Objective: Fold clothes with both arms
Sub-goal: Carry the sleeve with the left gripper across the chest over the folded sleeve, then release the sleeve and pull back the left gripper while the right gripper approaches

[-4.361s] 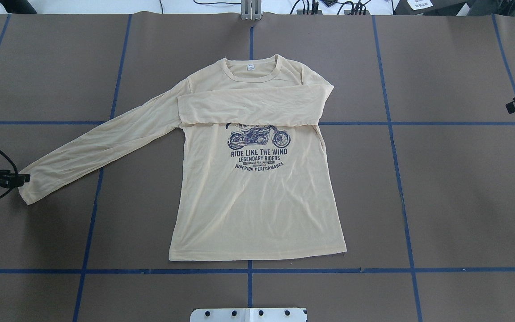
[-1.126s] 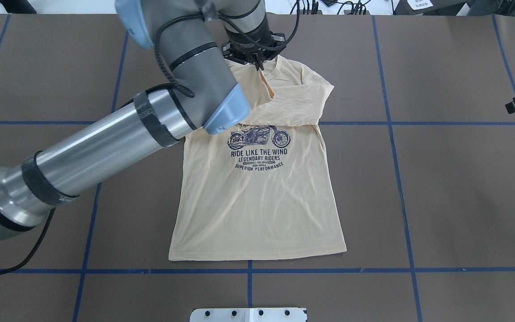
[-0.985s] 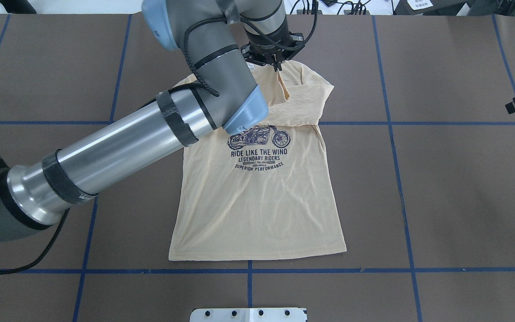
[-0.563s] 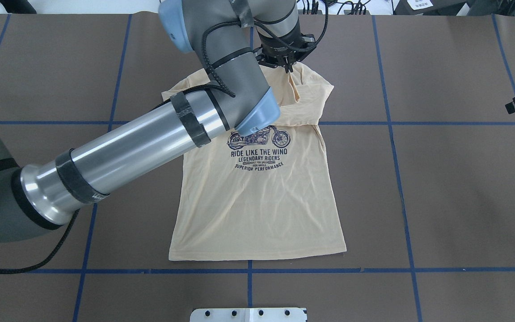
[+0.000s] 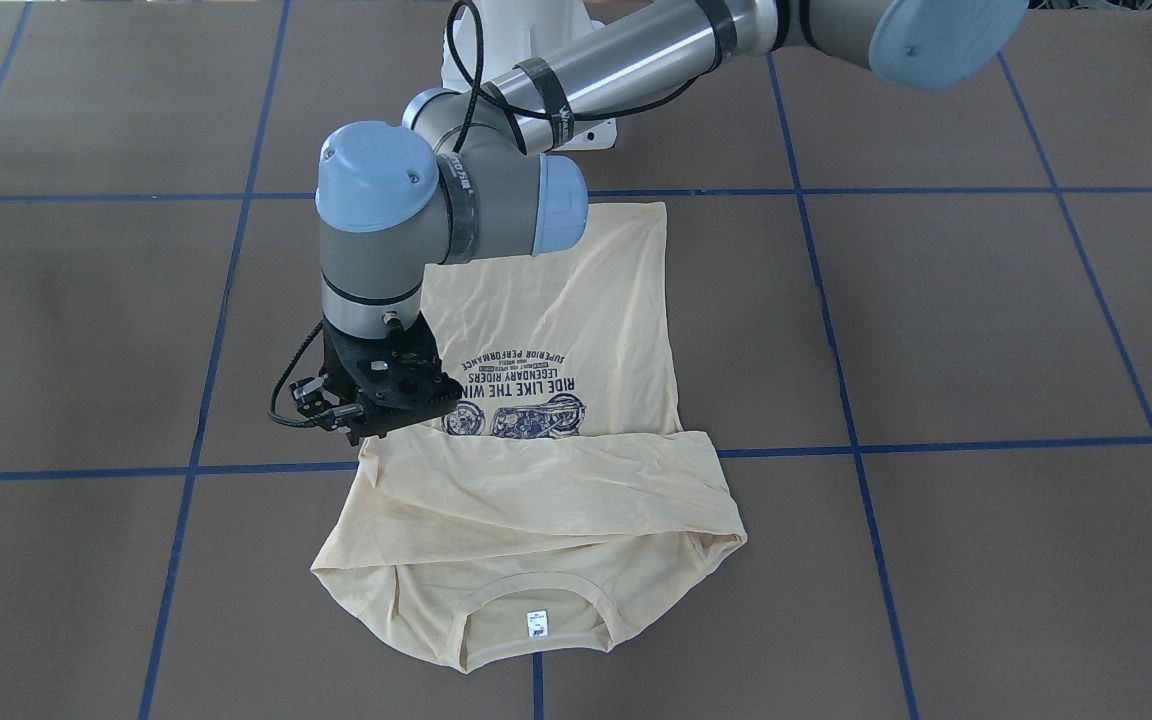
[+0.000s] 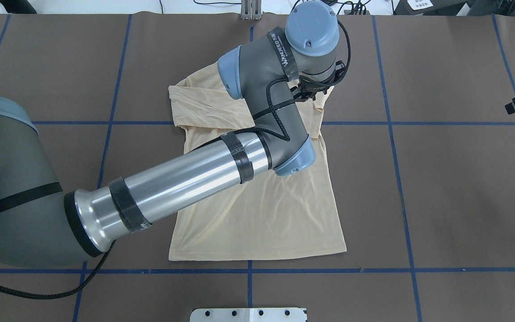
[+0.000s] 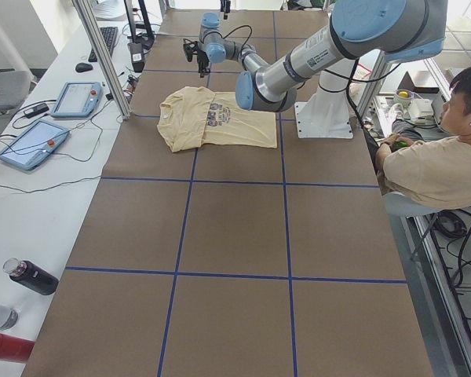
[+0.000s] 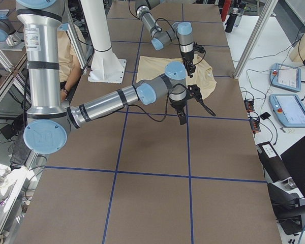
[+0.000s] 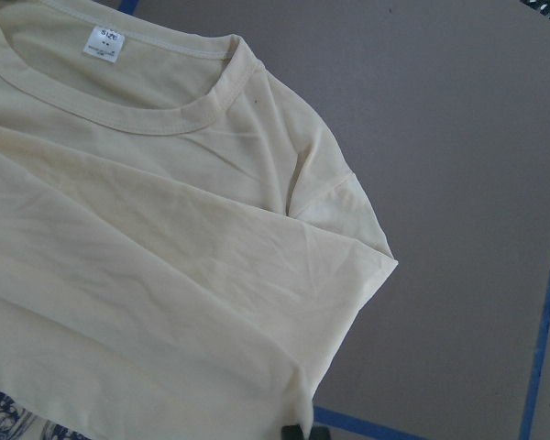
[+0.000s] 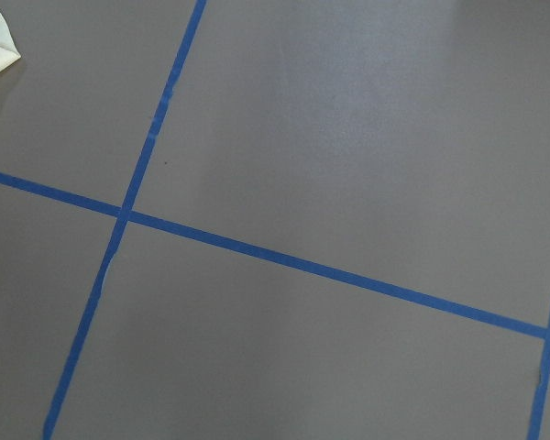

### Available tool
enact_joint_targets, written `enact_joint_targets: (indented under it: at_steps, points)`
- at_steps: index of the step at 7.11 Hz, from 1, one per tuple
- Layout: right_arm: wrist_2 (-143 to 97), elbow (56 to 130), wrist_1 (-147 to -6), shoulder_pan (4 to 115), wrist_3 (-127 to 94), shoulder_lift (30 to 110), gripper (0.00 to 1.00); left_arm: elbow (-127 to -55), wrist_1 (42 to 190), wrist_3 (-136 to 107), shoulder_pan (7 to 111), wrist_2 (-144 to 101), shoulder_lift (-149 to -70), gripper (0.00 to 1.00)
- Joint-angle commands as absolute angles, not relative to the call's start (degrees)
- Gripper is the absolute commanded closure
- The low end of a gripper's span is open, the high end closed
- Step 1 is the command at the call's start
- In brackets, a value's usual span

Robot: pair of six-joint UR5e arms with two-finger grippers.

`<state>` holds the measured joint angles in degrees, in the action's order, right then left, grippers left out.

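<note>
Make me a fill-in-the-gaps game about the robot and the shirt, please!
1. The tape lines on the table are ___.
2. The T-shirt has a print showing a ___.
3. The neck label is ___.
4. The arm over the T-shirt is the robot's ___ one.
Missing words: blue, motorcycle, white, left.

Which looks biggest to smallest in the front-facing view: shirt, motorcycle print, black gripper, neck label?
T-shirt
left gripper and motorcycle print: about alike, gripper nearer the camera, so unranked
neck label
</note>
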<state>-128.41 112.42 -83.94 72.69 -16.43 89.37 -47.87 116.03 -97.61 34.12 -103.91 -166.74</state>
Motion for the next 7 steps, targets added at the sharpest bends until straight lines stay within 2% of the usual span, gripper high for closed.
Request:
enact_joint_targets:
  at_steps: [1, 3, 4, 7]
  points:
    - [-128.50, 112.41, -83.94, 72.69, -16.44, 89.21, 0.00, -47.11, 119.08, -100.11, 34.01, -103.10, -167.34, 0.00]
    - [-128.50, 112.94, -83.94, 72.69, -17.92, 89.12, 0.00, -48.94, 118.74, -90.76, 34.01, -103.70, -166.21, 0.00]
    - [-128.50, 113.37, -83.59, 72.60, -21.67, 88.60, 0.00, -54.87, 118.22, -85.74, 34.10, -105.45, -161.24, 0.00]
    - [-127.54, 113.64, -71.14, 65.78, -40.10, 88.95, 0.00, -85.06, 107.61, -71.49, 34.36, -105.64, -139.03, 0.00]
